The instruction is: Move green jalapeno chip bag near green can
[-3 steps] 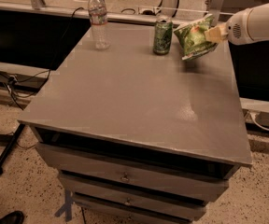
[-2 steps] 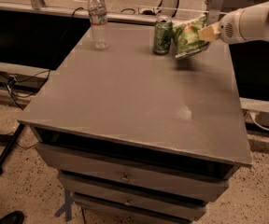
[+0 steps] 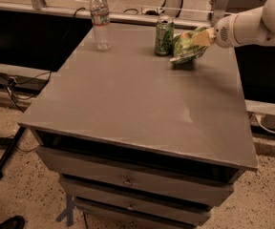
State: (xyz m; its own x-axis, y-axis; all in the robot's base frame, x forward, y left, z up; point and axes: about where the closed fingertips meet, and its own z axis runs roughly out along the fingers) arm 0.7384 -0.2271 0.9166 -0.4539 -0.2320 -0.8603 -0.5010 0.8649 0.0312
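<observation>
One grey table [image 3: 128, 99] with drawers carries everything, the green can [image 3: 164, 36] standing near its far edge. A white arm [image 3: 252, 25] reaches in from the can's right. Its gripper [image 3: 203, 37] is opening its jaws at the upper right edge of the green jalapeno chip bag [image 3: 186, 47]. The bag hangs tilted just right of the can, almost touching it. A water bottle [image 3: 100, 20] stands upright, well left of the can.

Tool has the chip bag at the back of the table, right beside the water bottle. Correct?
No. In the camera view the tool is releasing the chip bag at the back of the table beside the green can; the water bottle stands apart, further along that edge.
</observation>
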